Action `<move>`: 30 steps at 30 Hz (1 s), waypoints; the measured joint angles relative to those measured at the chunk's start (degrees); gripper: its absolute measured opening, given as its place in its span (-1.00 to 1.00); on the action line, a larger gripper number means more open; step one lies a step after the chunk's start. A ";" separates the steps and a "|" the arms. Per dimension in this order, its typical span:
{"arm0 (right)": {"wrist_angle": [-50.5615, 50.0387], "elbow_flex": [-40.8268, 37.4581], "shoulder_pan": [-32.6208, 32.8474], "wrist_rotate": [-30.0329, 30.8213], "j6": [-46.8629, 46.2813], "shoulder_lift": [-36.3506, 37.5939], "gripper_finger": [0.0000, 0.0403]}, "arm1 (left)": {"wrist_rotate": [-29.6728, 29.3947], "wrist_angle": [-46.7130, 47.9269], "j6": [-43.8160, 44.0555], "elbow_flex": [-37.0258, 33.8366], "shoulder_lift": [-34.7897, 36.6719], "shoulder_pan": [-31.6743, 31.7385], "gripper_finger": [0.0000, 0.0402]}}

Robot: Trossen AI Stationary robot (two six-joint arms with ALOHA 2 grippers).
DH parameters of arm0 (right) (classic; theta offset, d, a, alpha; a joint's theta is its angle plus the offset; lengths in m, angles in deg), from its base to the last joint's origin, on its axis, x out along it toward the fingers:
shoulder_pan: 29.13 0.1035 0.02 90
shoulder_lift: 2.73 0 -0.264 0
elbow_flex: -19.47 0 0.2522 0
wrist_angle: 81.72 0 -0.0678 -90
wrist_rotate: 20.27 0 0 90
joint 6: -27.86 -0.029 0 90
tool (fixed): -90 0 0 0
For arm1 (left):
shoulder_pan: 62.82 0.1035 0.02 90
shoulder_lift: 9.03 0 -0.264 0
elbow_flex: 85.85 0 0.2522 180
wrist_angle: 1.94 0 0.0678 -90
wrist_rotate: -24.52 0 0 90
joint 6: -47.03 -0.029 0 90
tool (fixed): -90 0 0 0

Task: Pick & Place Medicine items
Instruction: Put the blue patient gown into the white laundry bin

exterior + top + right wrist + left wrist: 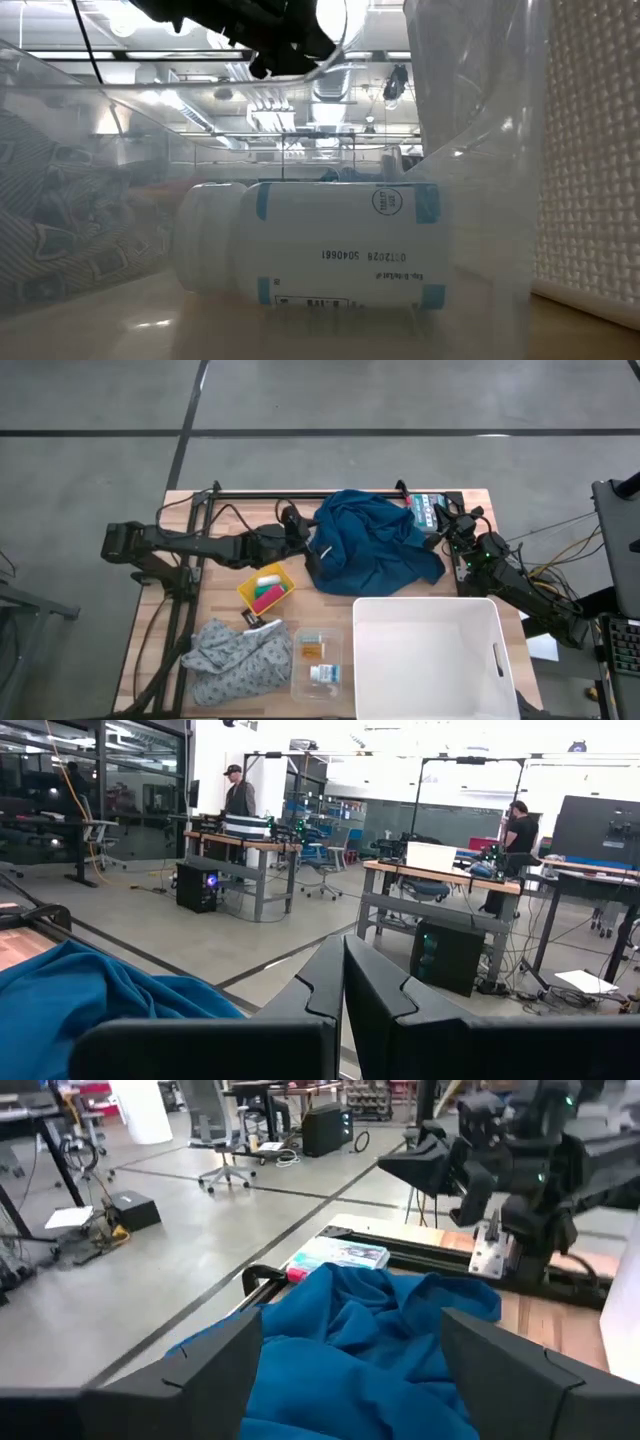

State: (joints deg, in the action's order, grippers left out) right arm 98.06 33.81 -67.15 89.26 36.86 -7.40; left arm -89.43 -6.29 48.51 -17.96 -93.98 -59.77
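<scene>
On the left side of the table, the left gripper is held above the near-left edge of the blue cloth, its fingers spread wide and nothing carried. Nearer, just beside the grey cloth, a clear tray is seen holding two medicine items: an orange-amber one in the far part and a white bottle with blue print lying on its side in the near part. To the right of it stands the white bin. At the far right, the right gripper is parked, fingers pressed together. No item is grasped yet; a reach step is judged. Next, the spread gripper must be brought back toward the tray and lowered over one item.
</scene>
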 joint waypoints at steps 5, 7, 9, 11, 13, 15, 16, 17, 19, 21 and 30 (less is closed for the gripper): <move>-0.01 0.00 -0.02 0.01 0.00 0.00 -0.96 | 0.04 1.10 1.91 -0.04 -0.11 -0.07 0.52; 0.00 0.00 0.00 0.01 0.00 0.00 -0.96 | 0.09 2.83 2.03 -0.04 -0.08 -0.04 0.52; 0.00 0.00 -0.01 0.01 0.00 0.00 -0.96 | 1.06 5.09 2.05 -0.05 -0.10 0.00 0.52; 0.00 0.00 -0.02 0.01 0.00 0.00 -0.96 | 2.12 6.29 2.16 -0.07 -0.10 0.00 0.52; 0.00 0.00 -0.02 0.01 0.00 0.00 -0.96 | 2.19 8.10 2.71 -0.07 -0.10 -0.06 0.52; 0.00 0.00 -0.02 0.00 0.00 0.00 -0.96 | 2.21 9.72 3.07 -0.09 -0.12 -0.05 0.52; 0.00 0.00 -0.01 0.01 0.00 0.00 -0.96 | 2.21 10.32 3.06 -0.11 -0.12 -0.04 0.52; 0.00 0.00 -0.02 0.01 0.00 0.00 -0.96 | 2.24 10.88 2.98 -0.09 -0.12 -0.01 0.52; 0.00 0.00 0.00 0.01 0.00 0.00 -0.96 | 2.96 11.82 1.55 -0.09 -0.12 0.00 0.52; 0.00 0.00 -0.01 0.01 0.00 0.00 -0.96 | 3.25 13.25 0.29 -0.09 -0.12 0.04 0.52; 0.00 0.00 -0.02 0.01 0.00 0.00 -0.96 | 8.55 16.41 -11.56 -0.09 -0.12 1.26 0.52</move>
State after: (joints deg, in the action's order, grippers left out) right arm 98.06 33.81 -67.17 89.28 36.86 -7.40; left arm -80.87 10.12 36.96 -18.05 -94.10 -58.51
